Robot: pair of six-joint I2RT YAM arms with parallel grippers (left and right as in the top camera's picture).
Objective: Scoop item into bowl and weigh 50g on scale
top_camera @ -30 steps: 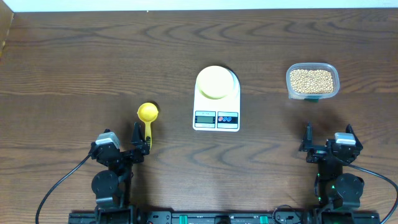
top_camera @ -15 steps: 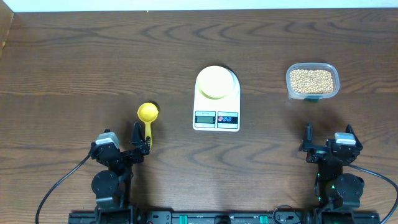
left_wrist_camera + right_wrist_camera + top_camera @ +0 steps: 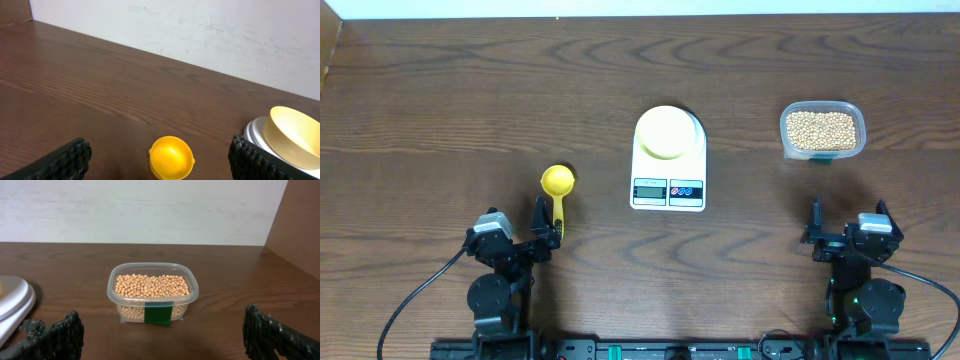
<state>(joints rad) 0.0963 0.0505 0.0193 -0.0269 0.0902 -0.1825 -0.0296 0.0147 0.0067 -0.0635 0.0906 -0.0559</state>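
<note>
Beans (image 3: 151, 285): heaped in the clear tub (image 3: 150, 266) at the right, straight ahead of the right pincer (image 3: 162, 337); none scooped yet.
Bowl (image 3: 667, 131): empty, sitting on the scale (image 3: 668, 188) so the weight should read as beans land.
Scale: mid-surface (image 3: 440, 100), between scoop (image 3: 557, 181) and tub.
Scoop: lying flat, handle toward the left pincer (image 3: 159, 159) — placed for pickup.
Left pincer: spread wide, holding nothing.
Right pincer: spread wide, holding nothing.

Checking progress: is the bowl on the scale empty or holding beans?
Empty: the bowl shows a bare pale interior; the beans sit in the tub.
</note>
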